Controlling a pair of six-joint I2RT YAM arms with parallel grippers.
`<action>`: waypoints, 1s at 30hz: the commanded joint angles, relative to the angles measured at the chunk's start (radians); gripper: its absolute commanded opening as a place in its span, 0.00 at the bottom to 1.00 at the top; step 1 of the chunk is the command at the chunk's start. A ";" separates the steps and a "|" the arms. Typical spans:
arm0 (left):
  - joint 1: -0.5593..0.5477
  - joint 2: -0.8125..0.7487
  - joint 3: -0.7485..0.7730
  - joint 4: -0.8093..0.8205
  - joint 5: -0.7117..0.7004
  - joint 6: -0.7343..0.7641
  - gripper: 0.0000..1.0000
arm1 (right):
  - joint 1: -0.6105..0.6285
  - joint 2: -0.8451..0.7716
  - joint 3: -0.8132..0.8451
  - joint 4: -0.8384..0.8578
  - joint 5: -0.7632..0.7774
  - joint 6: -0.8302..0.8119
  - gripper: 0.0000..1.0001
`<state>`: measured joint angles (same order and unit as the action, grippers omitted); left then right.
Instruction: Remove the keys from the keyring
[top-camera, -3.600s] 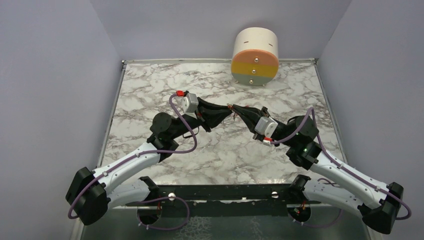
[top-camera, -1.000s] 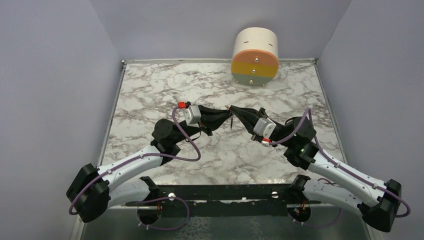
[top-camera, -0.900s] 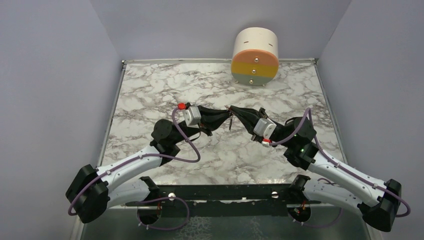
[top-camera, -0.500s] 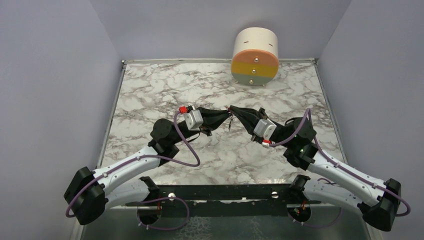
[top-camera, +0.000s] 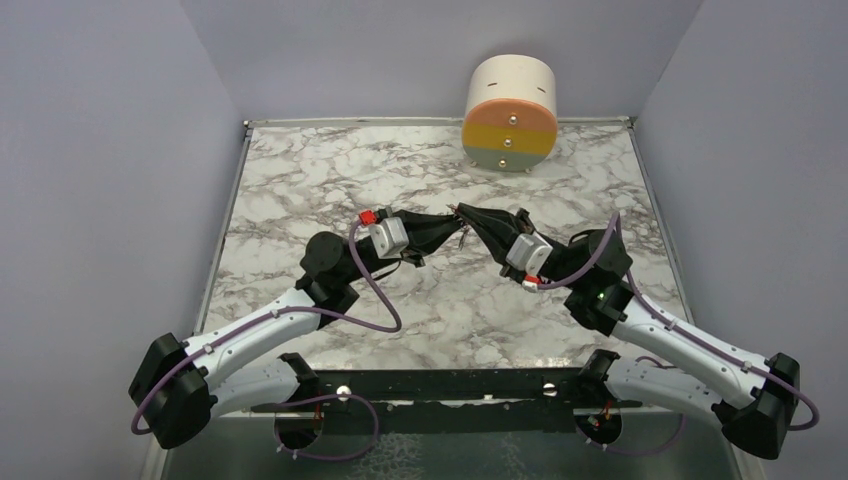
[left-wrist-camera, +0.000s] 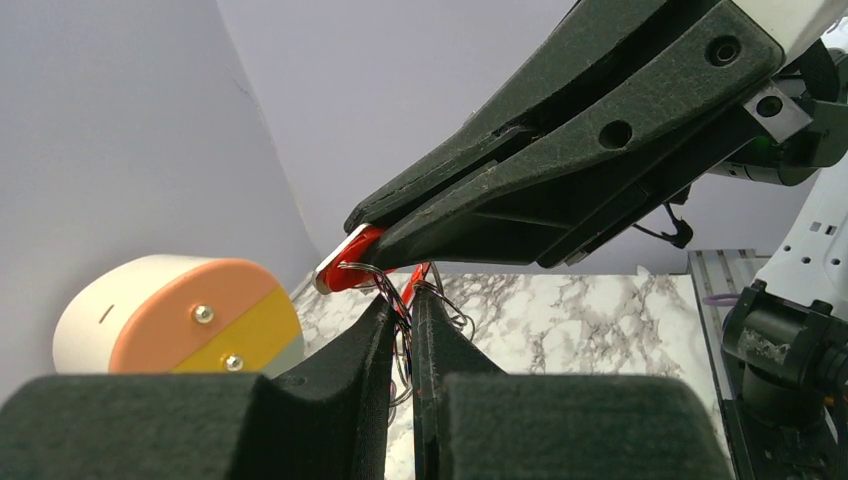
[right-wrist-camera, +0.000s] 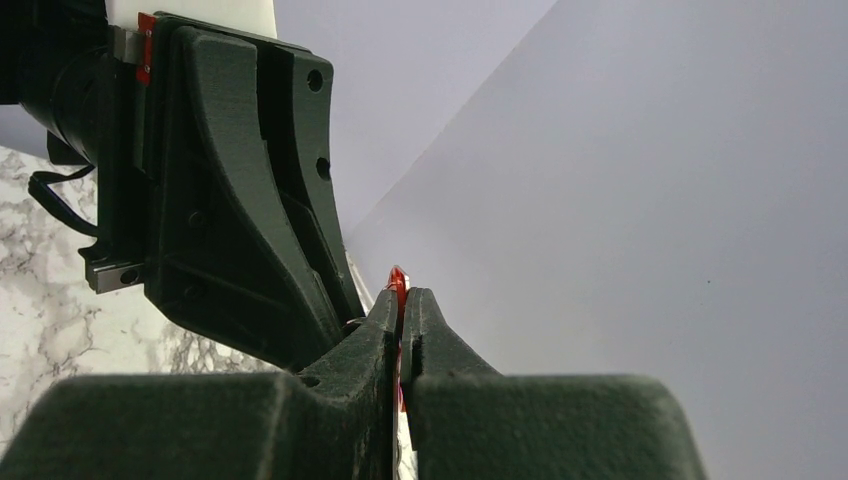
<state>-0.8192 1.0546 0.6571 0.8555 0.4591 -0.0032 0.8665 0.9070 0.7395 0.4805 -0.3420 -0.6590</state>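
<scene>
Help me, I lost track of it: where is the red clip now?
In the left wrist view, the red clip is pinched between the right fingers, just above the left fingers, in mid-air over the table.

keyring pinched between two grippers, off the surface
the keyring (left-wrist-camera: 346, 270) shows as a red curved clip with a pale edge, tilted, its upper end clamped in the tips of the right gripper (left-wrist-camera: 365, 238). thin silver wire loops and links hang from it into the narrow gap of the left gripper (left-wrist-camera: 402, 312). the keys cannot be told apart in that tangle.
</scene>
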 joint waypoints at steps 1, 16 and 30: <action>-0.054 0.023 -0.013 -0.081 0.130 -0.006 0.10 | 0.008 -0.004 0.046 0.104 -0.007 -0.017 0.02; -0.055 0.011 -0.032 -0.062 0.028 -0.014 0.34 | 0.009 -0.042 0.033 0.098 -0.025 0.016 0.02; -0.055 -0.001 -0.061 -0.032 -0.098 -0.027 0.00 | 0.009 -0.059 0.028 0.115 -0.031 0.035 0.02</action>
<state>-0.8661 1.0626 0.6033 0.8219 0.3969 -0.0204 0.8722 0.8722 0.7399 0.5175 -0.3656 -0.6365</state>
